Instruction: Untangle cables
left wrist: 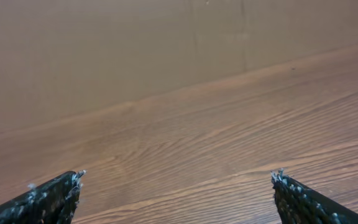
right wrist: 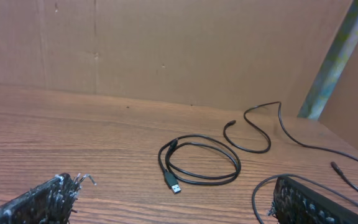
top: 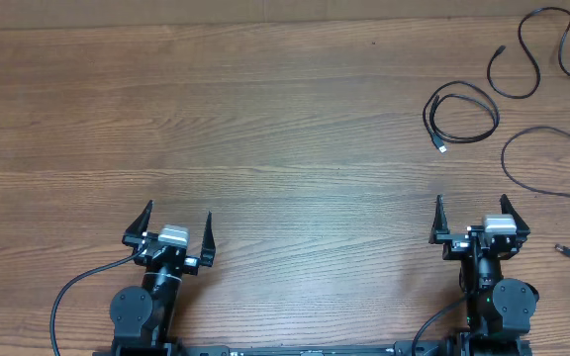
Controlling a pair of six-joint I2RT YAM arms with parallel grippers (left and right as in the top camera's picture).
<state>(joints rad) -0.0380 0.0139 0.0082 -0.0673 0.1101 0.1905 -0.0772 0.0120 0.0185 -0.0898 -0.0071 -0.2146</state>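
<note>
**Tabletop** [top: 265,119]: wood grain, bare over its left and middle parts.

**Left gripper** [top: 178,211]: near edge, left side. Fingers spread wide, holding nothing, no cable near.

**Right gripper** [top: 471,200]: near edge, right side. Fingers spread wide, holding nothing.

**Cables**, all along the right side, from the far corner to beside the right gripper:
- Coiled cable [right wrist: 173,184]: one small double loop with a flat plug, lying alone and touching no other cord.
- Wavy cable [right wrist: 229,126]: serpentine, nearest the far edge, running off the right edge.
- Long cable [top: 504,153]: open curve between the coil and the right gripper, also leaving the view at the right.
- Loose plug end [right wrist: 334,165]: by the right edge; which cord it belongs to cannot be told.

**Progress (judged)**: the visible cords lie apart with no crossings, so separation looks largely done. Anything past the right edge is unseen. The coil may need opening.
</note>
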